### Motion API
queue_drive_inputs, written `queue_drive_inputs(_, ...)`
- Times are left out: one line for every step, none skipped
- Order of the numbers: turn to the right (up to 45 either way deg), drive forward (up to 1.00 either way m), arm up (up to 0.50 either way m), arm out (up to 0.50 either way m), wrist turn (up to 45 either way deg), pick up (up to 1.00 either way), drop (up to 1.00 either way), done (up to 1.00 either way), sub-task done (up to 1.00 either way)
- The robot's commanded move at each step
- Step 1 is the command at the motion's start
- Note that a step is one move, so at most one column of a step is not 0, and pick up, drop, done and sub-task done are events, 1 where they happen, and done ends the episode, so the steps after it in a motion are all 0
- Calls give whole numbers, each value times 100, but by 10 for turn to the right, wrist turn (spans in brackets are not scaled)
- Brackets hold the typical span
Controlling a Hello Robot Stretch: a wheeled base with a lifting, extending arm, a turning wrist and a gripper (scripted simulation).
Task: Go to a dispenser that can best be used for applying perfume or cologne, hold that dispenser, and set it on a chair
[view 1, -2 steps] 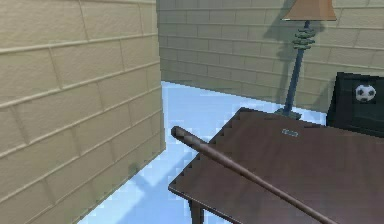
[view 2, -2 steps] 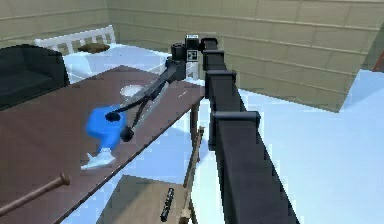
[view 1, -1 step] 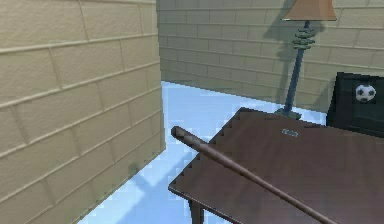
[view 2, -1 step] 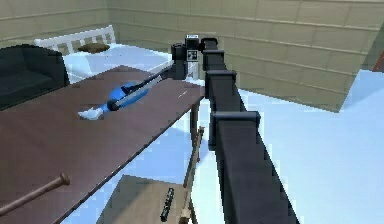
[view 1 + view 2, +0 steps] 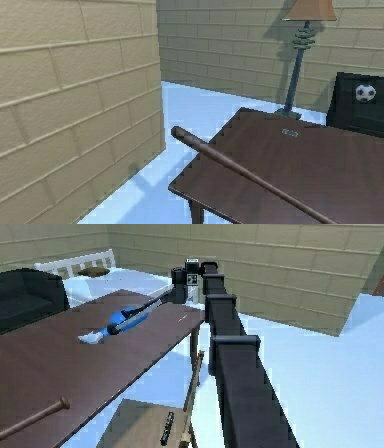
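Note:
A blue object with a white tip [image 5: 122, 320] lies on the dark wooden table [image 5: 60, 364]; its shape is too small to name. My arm [image 5: 232, 354] reaches out over the table's far corner. The gripper [image 5: 170, 292] reaches in over the table, its fingers at the blue object. I cannot tell whether the gripper holds anything. A wooden chair [image 5: 135, 422] stands at the table's near side, with a small dark thing [image 5: 168, 428] on its seat.
A baseball bat [image 5: 250, 178] lies across the table [image 5: 320, 160], its handle end [image 5: 40, 412] near the table edge. A brick wall [image 5: 70, 100] stands close on the forward view's left. A floor lamp [image 5: 298, 60], a dark armchair with a ball [image 5: 365, 95] and a white bed [image 5: 85, 269] stand beyond.

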Motion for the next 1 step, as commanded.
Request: queue_drive_inputs(0, 0, -50, 0, 0, 0, 0, 0, 0)
